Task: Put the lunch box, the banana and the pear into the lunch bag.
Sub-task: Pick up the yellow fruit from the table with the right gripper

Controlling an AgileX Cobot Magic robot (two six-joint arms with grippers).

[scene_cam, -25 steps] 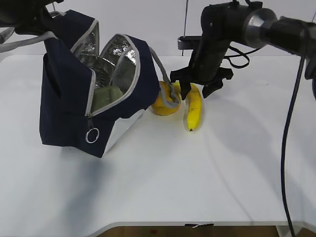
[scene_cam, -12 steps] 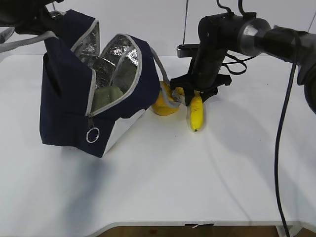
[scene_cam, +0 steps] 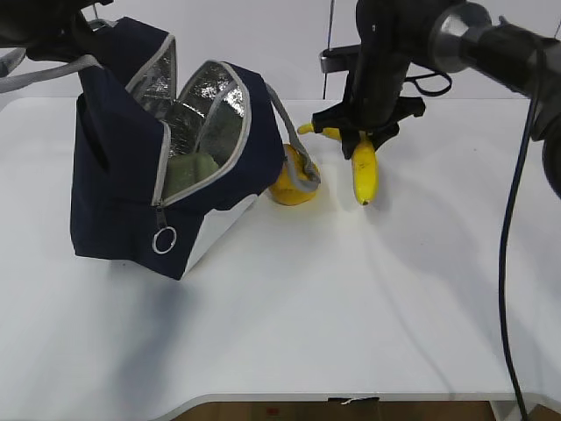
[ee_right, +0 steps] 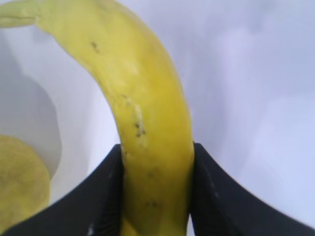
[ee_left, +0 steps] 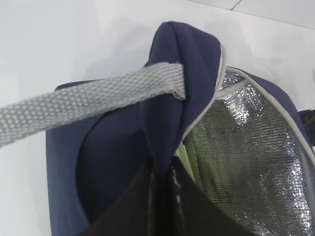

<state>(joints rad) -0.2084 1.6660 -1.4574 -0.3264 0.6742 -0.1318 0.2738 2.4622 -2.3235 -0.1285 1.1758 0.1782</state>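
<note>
Banana (scene_cam: pixel 364 171) now off the table, clamped in right gripper (scene_cam: pixel 360 140), lifted since a second ago; lunch bag (scene_cam: pixel 114 202) held open by shut left gripper; bagging comes next.

plain white table (scene_cam: pixel 289 324), smooth top, front edge rounded off near the bottom. sitting on it toward the left is a navy lunch bag (scene_cam: pixel 118 175), tipped over a bit so its unzipped mouth faces right and the silver lining shows. right beside the bag, touching its grey strap, a yellow pear (scene_cam: pixel 294 186) rests on the tabletop. shadows fall across the white surface.
</note>
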